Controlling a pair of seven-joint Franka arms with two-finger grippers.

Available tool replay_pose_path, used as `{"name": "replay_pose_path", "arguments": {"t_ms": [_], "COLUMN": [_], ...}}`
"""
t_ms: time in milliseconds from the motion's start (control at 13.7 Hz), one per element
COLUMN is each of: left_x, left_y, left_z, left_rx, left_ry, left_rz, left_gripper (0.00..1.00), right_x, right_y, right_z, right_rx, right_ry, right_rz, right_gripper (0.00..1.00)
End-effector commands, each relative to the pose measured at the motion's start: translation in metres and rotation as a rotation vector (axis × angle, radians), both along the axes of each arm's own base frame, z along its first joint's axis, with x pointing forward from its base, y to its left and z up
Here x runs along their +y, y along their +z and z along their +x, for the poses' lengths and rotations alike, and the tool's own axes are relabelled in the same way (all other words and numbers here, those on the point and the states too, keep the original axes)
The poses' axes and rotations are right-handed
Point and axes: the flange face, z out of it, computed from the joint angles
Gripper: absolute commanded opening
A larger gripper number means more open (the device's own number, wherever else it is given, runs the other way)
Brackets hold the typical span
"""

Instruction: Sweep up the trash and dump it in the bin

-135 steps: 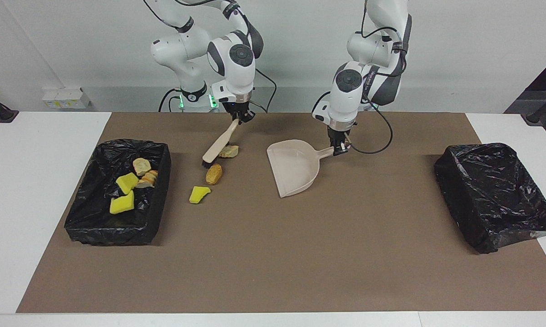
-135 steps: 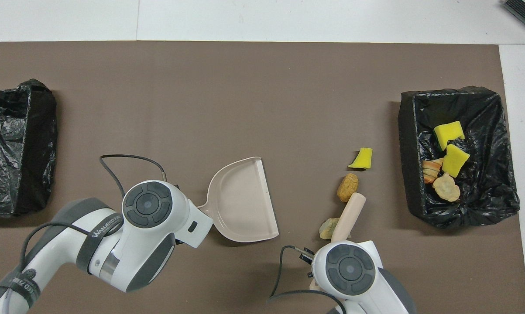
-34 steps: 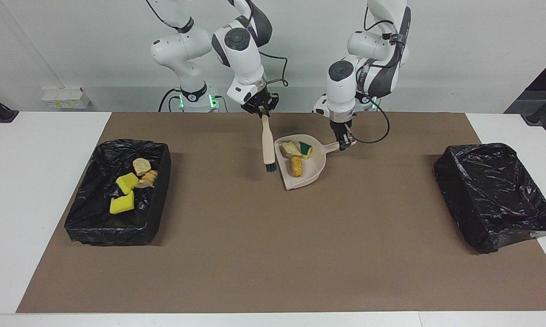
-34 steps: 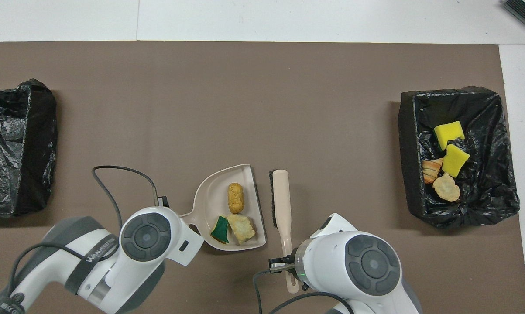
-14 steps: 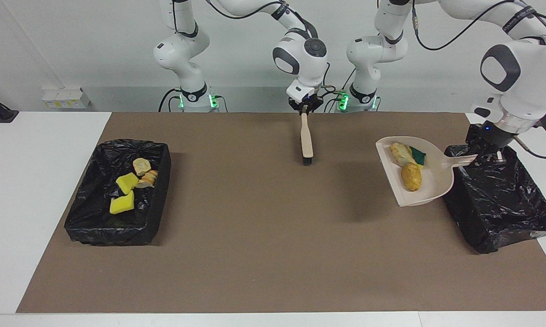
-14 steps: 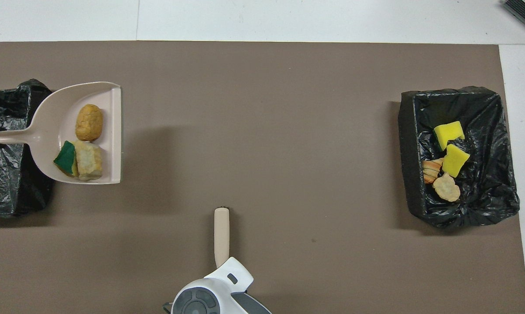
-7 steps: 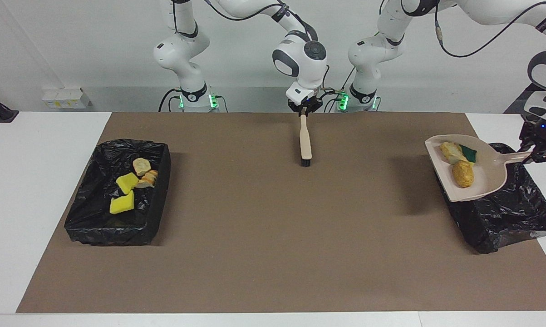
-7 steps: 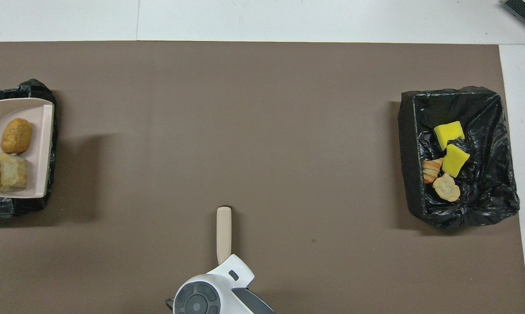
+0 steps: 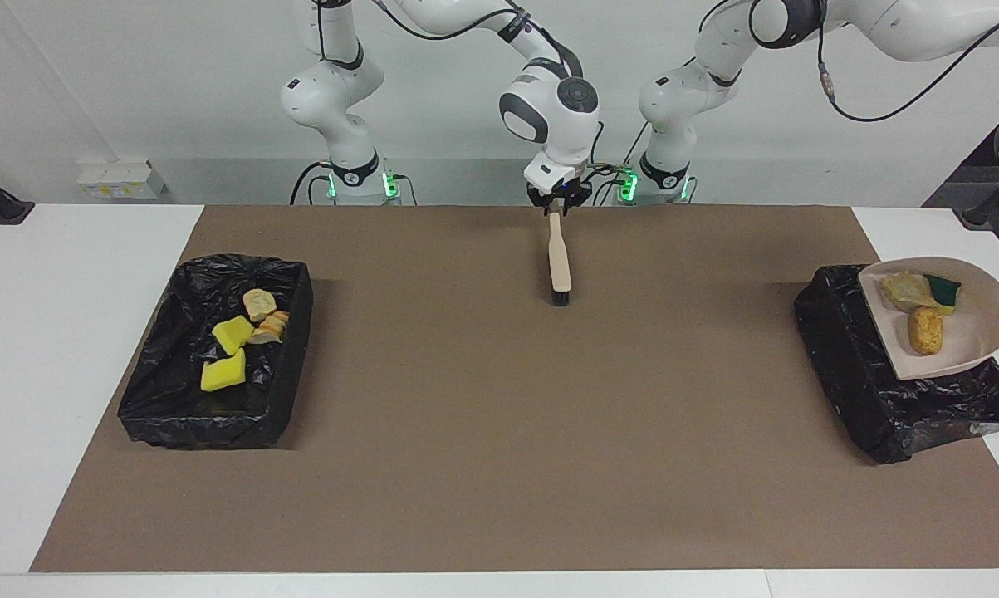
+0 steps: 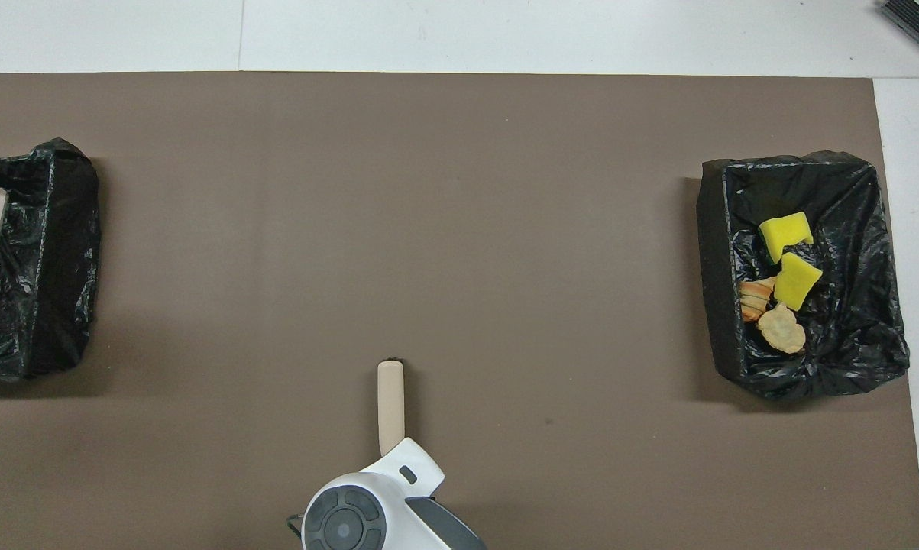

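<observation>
Over the last second we carry the dustpan [image 9: 956, 332] farther over the bin at the left arm's end [image 9: 848, 365]; it now hovers above the bin's opening, level, not yet tipped. It holds three pieces of trash: tan lump [image 9: 903, 288], orange lump [image 9: 925, 330], green-faced sponge chunk [image 9: 944, 290]. The left gripper is out of frame at the handle end, so we can't tell its grip. The right gripper [image 9: 556, 209] is opening at the brush [image 9: 559, 262] handle, mid-table, bristles down near the mat. The other four pieces sit in the bin at the right arm's end [image 9: 291, 349]. Next move is likely the tilt to dump.
</observation>
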Motion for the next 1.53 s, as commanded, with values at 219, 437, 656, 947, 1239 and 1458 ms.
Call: {"name": "replay_pose_path", "arguments": {"t_ms": [219, 437, 656, 947, 1239, 1458], "left_x": [-0.039, -0.060, -0.099, -0.114, -0.130, -0.131], "left_y": [0.001, 0.029, 0.060, 0.071, 0.073, 0.073], "left_z": [-0.005, -0.012, -0.017, -0.017, -0.012, -0.013], "left_rx": [-0.088, -0.071, -0.069, -0.082, -0.096, -0.100], "left_ry": [0.099, 0.138, 0.183, 0.165, 0.142, 0.151], "left_rz": [0.290, 0.381, 0.510, 0.534, 0.566, 0.586], "left_gripper": [0.00, 0.00, 0.00, 0.00, 0.00, 0.00], "right_x": [-0.022, -0.080, -0.130, -0.214, -0.334, -0.404], "right_y": [0.043, 0.094, 0.116, 0.172, 0.248, 0.292], "right_z": [0.043, 0.082, 0.111, 0.146, 0.176, 0.203], "right_rx": [-0.134, -0.193, -0.193, -0.217, -0.220, -0.278], "right_ry": [-0.030, -0.141, -0.182, -0.222, -0.165, -0.127], "right_rz": [0.006, 0.039, 0.013, -0.001, -0.016, -0.018], "right_gripper": [1.00, 1.00, 1.00, 1.00, 1.00, 1.00]}}
